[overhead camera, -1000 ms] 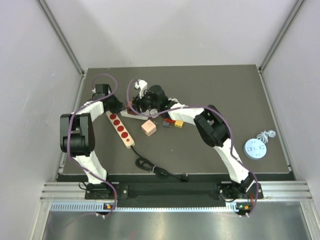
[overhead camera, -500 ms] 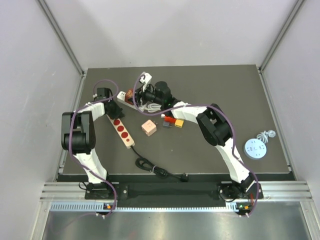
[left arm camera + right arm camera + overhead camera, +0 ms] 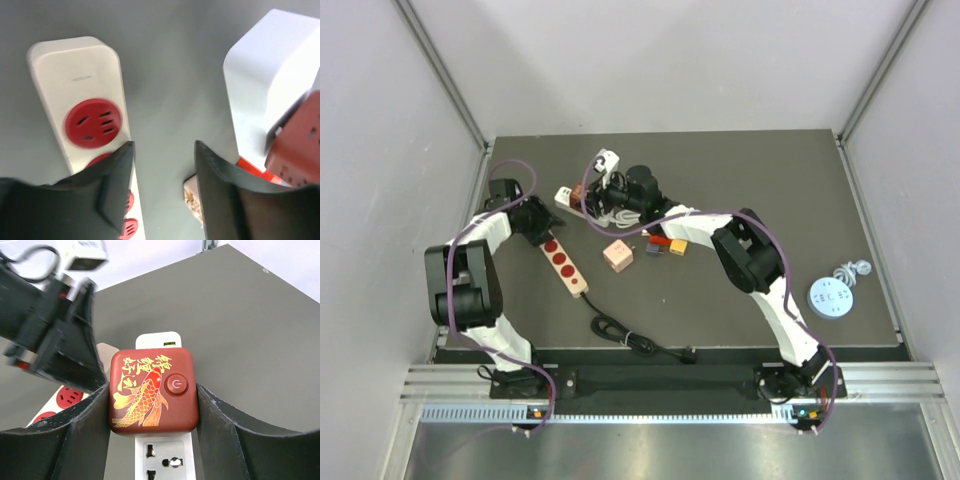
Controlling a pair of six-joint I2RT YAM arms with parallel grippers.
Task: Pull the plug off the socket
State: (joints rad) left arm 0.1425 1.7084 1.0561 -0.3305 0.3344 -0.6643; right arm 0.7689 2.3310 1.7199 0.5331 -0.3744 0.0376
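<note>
Since half a second ago the left gripper (image 3: 540,226) has shifted slightly left, still over the red-socket strip, and its elbow is now sitting further out toward the table (image 3: 750,180) edge. The right gripper (image 3: 586,199) and the strip it is working on are staying at nearly the same far-left spot, further back than a second ago. Top view: the left gripper is hovering over the far end of the red-socket strip (image 3: 568,268), just beside the white strip but apart from it. The right arm is reaching across to that white strip. A pink block (image 3: 618,256) is lying near, a coiled black cable (image 3: 630,338) is lying toward the near edge, and a blue disc (image 3: 831,297) is sitting well apart on the right. Left wrist view: the fingers (image 3: 116,175) are standing wide and gripping nothing, with bare table between them. The red-socket strip is passing under the left finger, and the white strip's end and a blurred corner of the red plug (image 3: 296,137) are showing at right. Right wrist view: the red plug, with a gold carp and a power button on top, is sitting on the white strip, apparently still seated in it. Both right fingers (image 3: 82,440) are pressing against its sides, so this gripper is clamping the plug. The left gripper is showing as a blurred dark shape at upper left.
</note>
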